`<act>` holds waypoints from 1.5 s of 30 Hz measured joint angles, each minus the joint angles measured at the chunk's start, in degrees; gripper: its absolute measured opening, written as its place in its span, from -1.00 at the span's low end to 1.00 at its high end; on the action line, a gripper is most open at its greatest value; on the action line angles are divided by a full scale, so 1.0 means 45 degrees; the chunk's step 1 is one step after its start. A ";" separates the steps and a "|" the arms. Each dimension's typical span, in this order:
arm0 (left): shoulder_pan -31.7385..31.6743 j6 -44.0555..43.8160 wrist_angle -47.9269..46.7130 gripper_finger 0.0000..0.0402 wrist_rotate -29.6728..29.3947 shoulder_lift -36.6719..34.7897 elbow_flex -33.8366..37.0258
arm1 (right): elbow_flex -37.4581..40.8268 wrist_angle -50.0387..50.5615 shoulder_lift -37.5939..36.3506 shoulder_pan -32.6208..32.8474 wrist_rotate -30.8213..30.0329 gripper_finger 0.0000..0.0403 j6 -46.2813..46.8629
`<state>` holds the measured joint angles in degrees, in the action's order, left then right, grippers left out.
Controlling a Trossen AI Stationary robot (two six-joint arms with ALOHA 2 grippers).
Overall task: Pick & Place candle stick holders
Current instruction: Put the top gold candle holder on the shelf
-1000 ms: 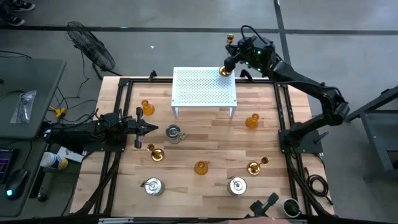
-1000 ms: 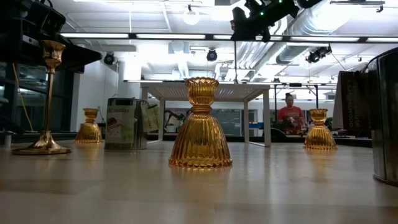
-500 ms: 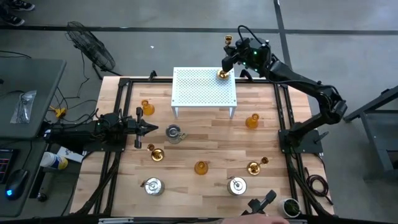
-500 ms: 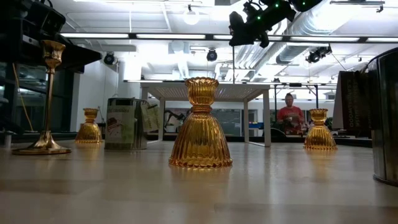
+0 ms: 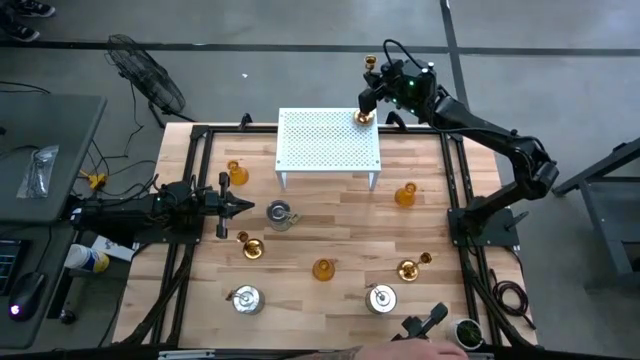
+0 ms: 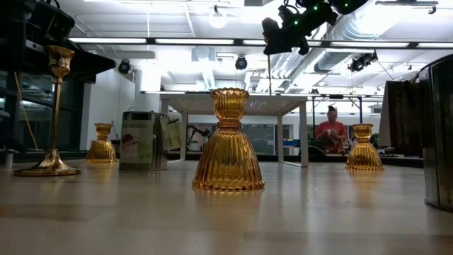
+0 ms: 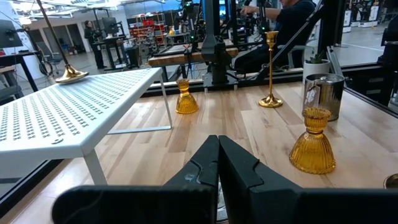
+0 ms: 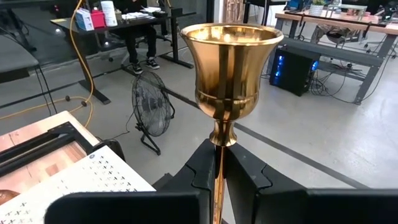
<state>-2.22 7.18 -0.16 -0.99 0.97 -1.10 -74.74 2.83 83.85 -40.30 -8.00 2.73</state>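
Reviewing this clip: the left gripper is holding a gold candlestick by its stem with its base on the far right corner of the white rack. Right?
Not quite: the right gripper holds it, not the left. The high view shows the right arm at the white rack with the gold candlestick there; the right wrist view shows its fingers clamped on the stem. The left gripper waits over the table.

Left gripper (image 7: 218, 163) low over the wooden table (image 7: 249, 134), its two dark fingers pressed together, nothing between them. White perforated rack (image 7: 68, 109) alongside, standing on thin legs. A gold candlestick (image 7: 69, 74) tilted at the rack's far corner, base on the rack top. Amber cup (image 7: 313, 140) near the gripper; a second amber cup (image 7: 185, 98) farther off by the rack leg. Tall gold candlestick (image 7: 271, 70) upright mid-table, silvery pot (image 7: 323, 93) just beside it. People in the room behind.
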 joint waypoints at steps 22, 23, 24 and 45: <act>-0.0005 0.0000 0.0000 -1.00 0.0000 0.0000 0.0000 | 0.0000 -0.0210 0.0213 -0.0164 0.0291 -0.92 0.0291; -0.0002 0.0002 0.0004 -1.00 0.0000 0.0002 0.0000 | 0.0000 -0.0241 0.0223 -0.0164 0.0298 -0.92 0.0343; -0.0004 0.0004 0.0000 -1.00 0.0000 0.0000 0.0000 | 0.0000 -0.0235 0.0228 -0.0164 0.0287 -0.92 0.0345; -0.0001 0.0003 0.0004 -1.00 0.0009 0.0000 0.0000 | 0.0126 -0.0330 0.0228 -0.0237 0.0211 -0.92 0.0348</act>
<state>-2.22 7.20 -0.14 -0.96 0.97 -1.10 -74.17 1.34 84.88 -41.36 -7.05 4.29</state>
